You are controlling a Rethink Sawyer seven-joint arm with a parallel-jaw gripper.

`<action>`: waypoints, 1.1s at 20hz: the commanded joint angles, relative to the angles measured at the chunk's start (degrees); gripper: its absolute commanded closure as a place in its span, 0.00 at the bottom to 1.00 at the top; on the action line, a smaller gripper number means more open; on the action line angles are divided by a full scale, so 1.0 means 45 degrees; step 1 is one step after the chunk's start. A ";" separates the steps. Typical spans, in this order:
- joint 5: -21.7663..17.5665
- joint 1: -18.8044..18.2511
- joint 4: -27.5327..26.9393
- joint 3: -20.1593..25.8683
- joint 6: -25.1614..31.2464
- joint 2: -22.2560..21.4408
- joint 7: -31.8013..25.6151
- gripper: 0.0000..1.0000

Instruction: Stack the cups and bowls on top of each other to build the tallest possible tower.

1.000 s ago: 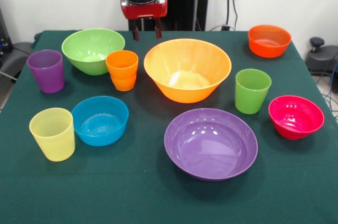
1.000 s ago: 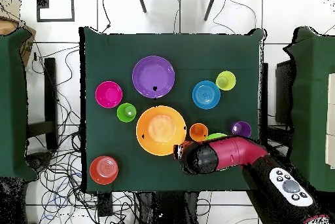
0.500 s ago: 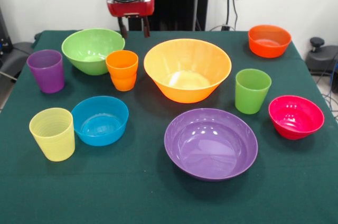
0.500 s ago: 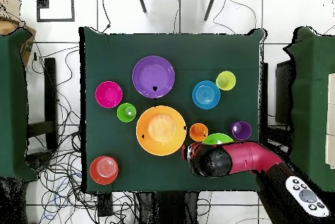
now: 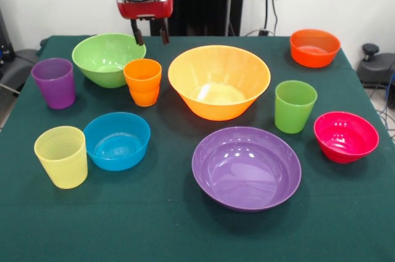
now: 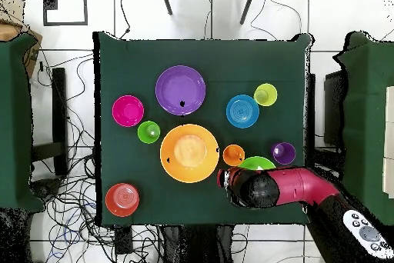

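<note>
— Claw [image 5: 150,32] position?
— It hangs released and empty above the light green bowl [image 5: 106,58] and orange cup [image 5: 142,81].
— Tower?
— None; all cups and bowls stand separate on my surface [image 5: 154,225].

A dark green tablecloth [image 5: 154,225] covers the table, while cables [image 6: 65,198] tangle across the white tiled floor at nine o'clock and a second green-draped table [image 6: 15,121] stands alongside.
</note>
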 commanded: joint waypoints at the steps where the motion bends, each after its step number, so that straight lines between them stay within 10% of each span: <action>1: -0.0184 0.0300 0.0005 0.0646 0.0795 0.0465 -0.1875 0.00; 22: 0.0278 0.0024 -0.0511 0.0819 0.1499 0.0695 -0.2167 0.00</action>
